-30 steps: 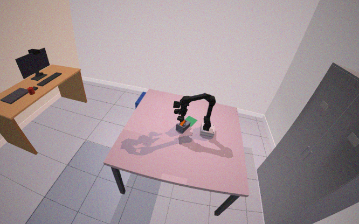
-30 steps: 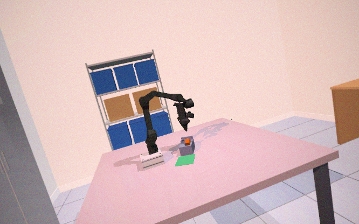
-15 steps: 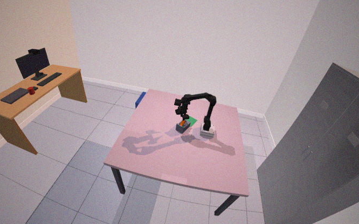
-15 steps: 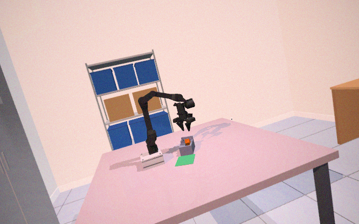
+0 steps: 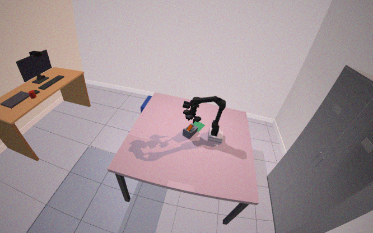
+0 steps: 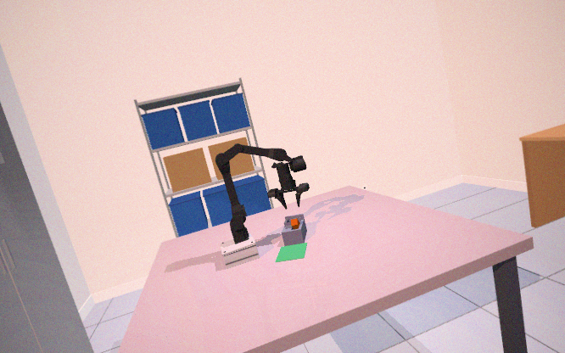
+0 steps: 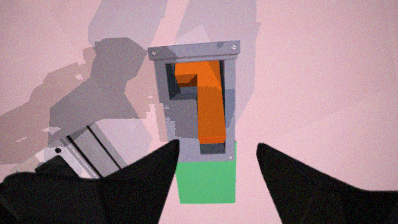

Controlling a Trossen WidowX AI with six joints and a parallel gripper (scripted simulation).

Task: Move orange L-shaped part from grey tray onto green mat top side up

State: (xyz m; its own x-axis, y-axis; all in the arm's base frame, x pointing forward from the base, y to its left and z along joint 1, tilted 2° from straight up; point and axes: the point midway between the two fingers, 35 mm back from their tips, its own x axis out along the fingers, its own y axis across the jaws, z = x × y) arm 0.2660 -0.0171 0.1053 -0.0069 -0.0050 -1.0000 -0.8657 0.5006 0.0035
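Observation:
The orange L-shaped part lies tipped in the pocket of the grey tray. Its L-shaped end sits low in the pocket. Its straight end sticks up above the rim on the side toward the green mat. The mat lies right against the tray and has nothing on it. My gripper is open and empty. It hangs a short way above the tray, over the raised end, without touching the part.
The arm's base stands on the pink table beside the mat. A shelf with blue bins is behind the table. A wooden desk and a grey cabinet stand farther off.

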